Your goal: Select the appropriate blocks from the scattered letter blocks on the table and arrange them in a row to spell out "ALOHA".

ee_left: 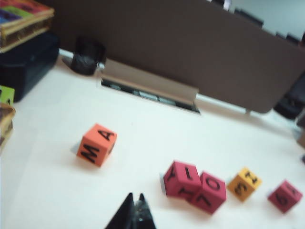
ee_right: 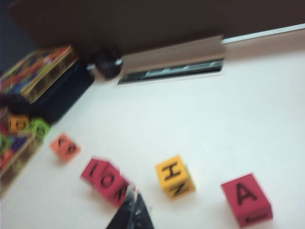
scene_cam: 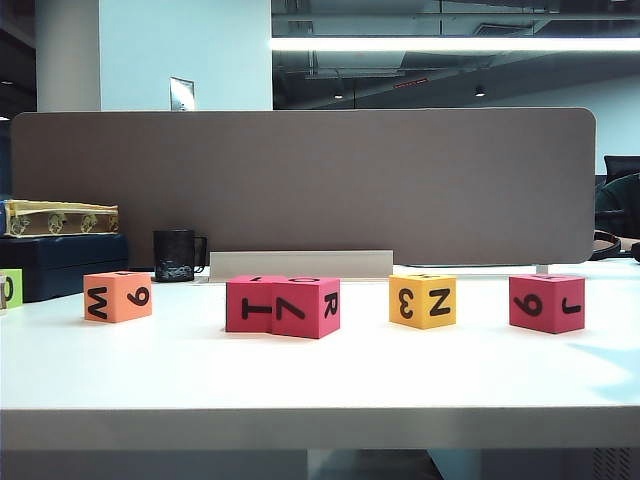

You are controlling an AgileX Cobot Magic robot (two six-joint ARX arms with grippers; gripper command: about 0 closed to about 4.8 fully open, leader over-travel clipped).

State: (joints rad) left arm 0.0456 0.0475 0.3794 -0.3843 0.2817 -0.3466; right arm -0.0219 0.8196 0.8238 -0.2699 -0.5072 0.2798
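Observation:
Five blocks stand in a loose row on the white table (scene_cam: 320,380): an orange one (scene_cam: 118,296), two touching crimson ones (scene_cam: 255,303) (scene_cam: 308,306), a yellow one (scene_cam: 423,300) and a lone crimson one (scene_cam: 546,302). Neither gripper shows in the exterior view. My left gripper (ee_left: 135,196) is shut and empty, hanging above bare table between the orange block (ee_left: 97,144) and the crimson pair (ee_left: 182,179). My right gripper (ee_right: 133,193) is shut and empty too, its tips over the edge of the crimson pair (ee_right: 116,183), with the yellow block (ee_right: 175,176) and the crimson A block (ee_right: 245,198) beside it.
A grey-brown divider panel (scene_cam: 300,185) closes off the back of the table. A black mug (scene_cam: 178,256) stands before it. At the far left lie a dark case with a patterned box (scene_cam: 60,217) on it and a lime-green cube (scene_cam: 8,288).

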